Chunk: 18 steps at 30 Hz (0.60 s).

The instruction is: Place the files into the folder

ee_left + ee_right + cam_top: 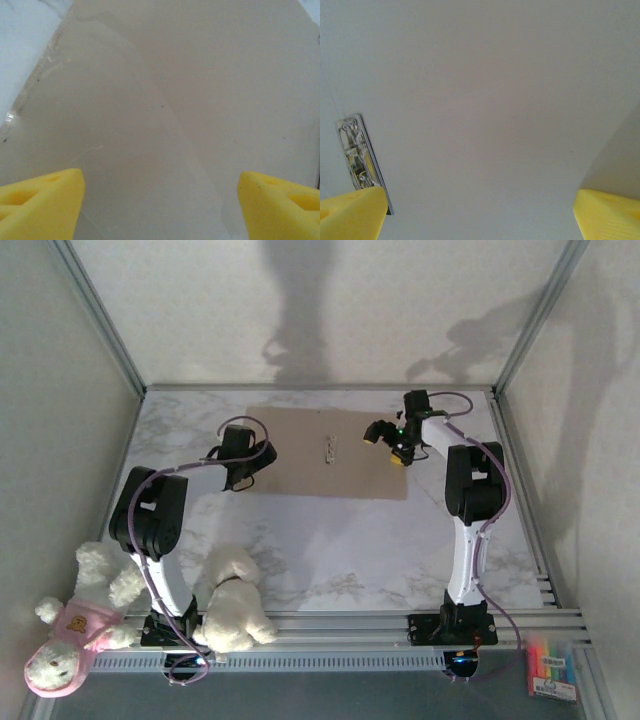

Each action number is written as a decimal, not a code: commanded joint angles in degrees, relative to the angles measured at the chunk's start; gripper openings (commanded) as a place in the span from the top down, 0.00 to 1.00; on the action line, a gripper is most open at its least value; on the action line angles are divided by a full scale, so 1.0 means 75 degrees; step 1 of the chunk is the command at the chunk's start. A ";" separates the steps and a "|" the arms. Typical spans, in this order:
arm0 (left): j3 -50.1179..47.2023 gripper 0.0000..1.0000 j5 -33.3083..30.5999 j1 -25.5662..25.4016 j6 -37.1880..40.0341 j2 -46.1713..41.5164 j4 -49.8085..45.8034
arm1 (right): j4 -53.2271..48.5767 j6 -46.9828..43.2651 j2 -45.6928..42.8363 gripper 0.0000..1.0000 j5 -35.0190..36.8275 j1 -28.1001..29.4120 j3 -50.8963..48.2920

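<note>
Left fingertips (40, 200): yellow, set wide, nothing between them. Left gripper (160, 212) hangs low over the left half of the folder (215, 75), close to its left edge, with marble table (25, 40) just past that edge. Right fingertips (350, 210): also wide, also empty. Right gripper (480, 212) sits over the right half of the folder, with the metal clip (362, 160) at the folder's middle just to its left. From above, the folder (300, 455) lies open and flat, both covers down and the clip (328, 450) on its spine line. The left gripper (240, 478) is at its left edge and the right gripper (398, 452) is inside its right edge. Files: no white sheets stand out on the bare marble around the folder. The left wrist view shows a pale thin layer (100, 125) with a curved edge lying on the left half. It could be a sheet or a clear pocket; cannot tell which. Progress, as a judgement: the folder is opened and ready, neither gripper carries paper, and loading cannot be confirmed. If that layer is the files, squaring them and closing the cover remain; otherwise the whole transfer remains. Plush toys (235, 605) lie well nearer than the folder, by the left arm's base.
</note>
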 commanded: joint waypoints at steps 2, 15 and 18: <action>-0.0542 0.21 0.0198 -0.0059 -0.0291 -0.0410 -0.0389 | -0.0304 -0.0215 0.0237 0.03 0.0178 -0.0049 0.0311; 0.0295 0.21 -0.0572 -0.0498 0.0280 -0.1191 -0.1270 | -0.1107 -0.0260 -0.1519 0.03 -0.0150 -0.0091 0.0273; 0.0622 0.21 -0.0603 -0.1024 0.0470 -0.1367 -0.1355 | -0.0922 -0.0012 -0.2614 0.02 -0.0260 -0.0089 -0.0666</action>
